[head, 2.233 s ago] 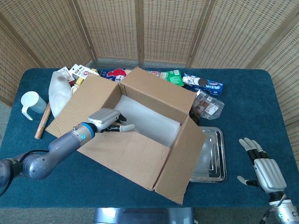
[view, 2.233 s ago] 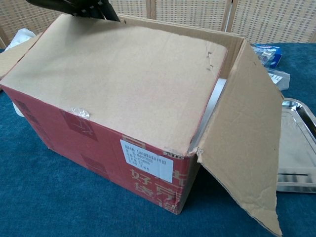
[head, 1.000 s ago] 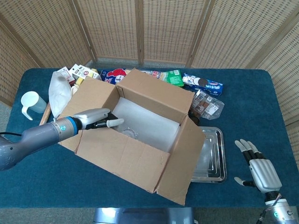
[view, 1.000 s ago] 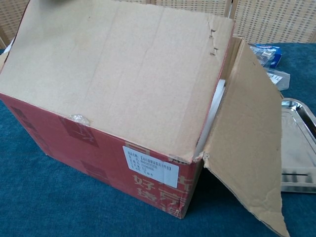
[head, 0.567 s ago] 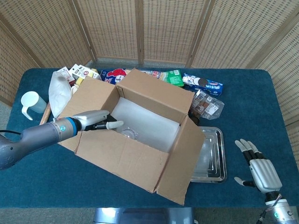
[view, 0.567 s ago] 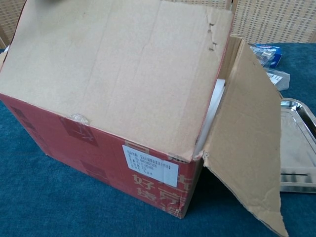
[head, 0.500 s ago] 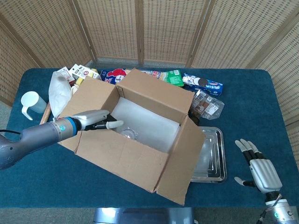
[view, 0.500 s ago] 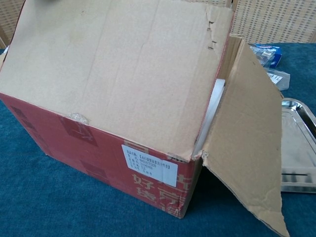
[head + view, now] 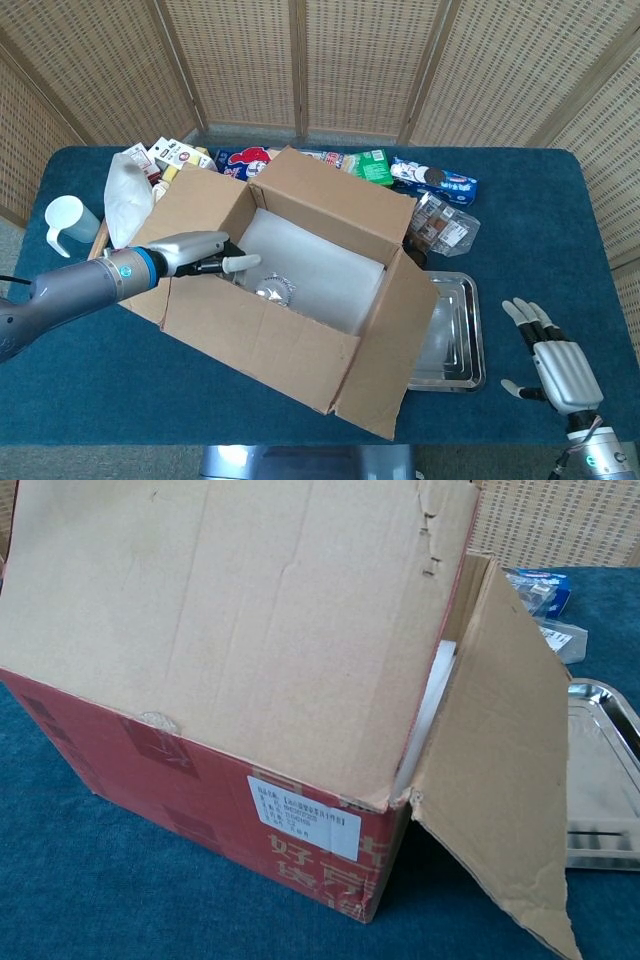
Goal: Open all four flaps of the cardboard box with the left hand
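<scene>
In the head view the cardboard box (image 9: pixel 300 290) sits on the blue bench (image 9: pixel 520 230), left of the metal tray (image 9: pixel 455 335), which touches its right flap. Its near flap (image 9: pixel 260 345) stands raised, the right flap (image 9: pixel 395 350) hangs outward over the tray's edge, the far flap (image 9: pixel 335 205) leans back, and the left flap (image 9: pixel 195 215) lies spread away from the opening. The left robot hand (image 9: pixel 205 255) reaches over the box's left side, at the left end of the near flap, its fingers (image 9: pixel 240 262) stretched into the opening; whether it grips the cardboard cannot be told. White padding (image 9: pixel 320 265) lines the inside. The right robot hand (image 9: pixel 560 365) rests well to the right of the box, beyond the tray, fingers spread and holding nothing. Behind the box lie snack packets (image 9: pixel 430 178), and a white cup (image 9: pixel 65 222) stands to its left. In the chest view the box (image 9: pixel 200 780) fills the frame, the near flap (image 9: pixel 230 620) tilted up above the red printed wall with its white label (image 9: pixel 305 820), the right flap (image 9: pixel 500 780) hanging open toward the tray (image 9: pixel 605 790). Neither robot hand shows here.
</scene>
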{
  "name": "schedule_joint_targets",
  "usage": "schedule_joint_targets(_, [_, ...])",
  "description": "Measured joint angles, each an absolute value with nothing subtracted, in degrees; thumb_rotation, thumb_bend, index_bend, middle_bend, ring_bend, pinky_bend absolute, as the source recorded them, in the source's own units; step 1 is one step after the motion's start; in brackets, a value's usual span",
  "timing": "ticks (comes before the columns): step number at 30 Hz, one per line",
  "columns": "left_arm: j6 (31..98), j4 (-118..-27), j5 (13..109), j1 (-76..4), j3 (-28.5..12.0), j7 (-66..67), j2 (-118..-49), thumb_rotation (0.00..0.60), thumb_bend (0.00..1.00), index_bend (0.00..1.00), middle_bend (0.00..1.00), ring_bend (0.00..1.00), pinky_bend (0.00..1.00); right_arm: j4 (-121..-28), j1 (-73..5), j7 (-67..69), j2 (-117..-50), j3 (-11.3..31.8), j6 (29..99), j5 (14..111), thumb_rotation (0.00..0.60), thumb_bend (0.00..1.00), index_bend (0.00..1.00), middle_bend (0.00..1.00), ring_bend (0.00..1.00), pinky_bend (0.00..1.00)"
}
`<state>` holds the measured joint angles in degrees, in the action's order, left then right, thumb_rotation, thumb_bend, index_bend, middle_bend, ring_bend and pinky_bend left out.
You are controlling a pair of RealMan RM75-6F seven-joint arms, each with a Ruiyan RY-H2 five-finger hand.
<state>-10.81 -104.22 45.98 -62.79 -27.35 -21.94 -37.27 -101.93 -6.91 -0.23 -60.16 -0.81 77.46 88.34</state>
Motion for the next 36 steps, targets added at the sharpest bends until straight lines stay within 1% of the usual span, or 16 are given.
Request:
schedule_joint_targets(8, [-13.6, -104.4, 44.0, -61.9, -30.5, -22.6, -36.5, 0.000, 0.00, 0.49, 0.68, 0.40, 0.43, -101.9, -6.9, -0.4, -60.3, -0.9, 77.4, 88.3, 0.600, 0.00, 0.00, 0.00, 0.00, 0.25])
schedule_joint_targets(15, [-18.5, -103.9, 40.7, -59.3, -35.2, -21.8, -35.9, 0.000, 0.00, 0.50, 0.70, 0.40, 0.43, -101.9, -7.1, -0.7, -60.5, -1.0, 77.0, 88.3, 0.600, 0.00, 0.00, 0.00, 0.00, 0.25])
schedule_joint_targets(19, [-22.0, -103.3, 39.3, -58.3, -36.7, -20.7, -36.0, 0.000, 0.00, 0.50, 0.71, 0.40, 0.43, -102.0, -7.1, -0.9, -60.5, -1.0, 77.0, 88.3, 0.600, 0.00, 0.00, 0.00, 0.00, 0.25])
schedule_joint_targets(21, [-23.6, -103.0, 39.1, -57.9, -37.2, -19.5, -36.1, 0.000, 0.00, 0.50, 0.71, 0.40, 0.43, -102.0, -7.1, -1.0, -60.5, -1.0, 77.1, 88.3, 0.600, 0.00, 0.00, 0.00, 0.00, 0.25])
schedule_joint_targets(32, [-26.8, -102.7, 38.6, -57.1, -37.2, -18.1, -36.0, 0.000, 0.00, 0.50, 0.73, 0.41, 0.43, -102.1, -7.0, -1.0, -60.4, -1.0, 77.3, 88.4, 0.600, 0.00, 0.00, 0.00, 0.00, 0.25])
schedule_joint_targets(36, [-29.1, -102.7, 37.6, -56.5, -37.8, -17.6, -35.4, 0.000, 0.00, 0.50, 0.73, 0.41, 0.43, -102.1, -7.0, -1.1, -60.5, -1.0, 77.5, 88.6, 0.600, 0.00, 0.00, 0.00, 0.00, 0.25])
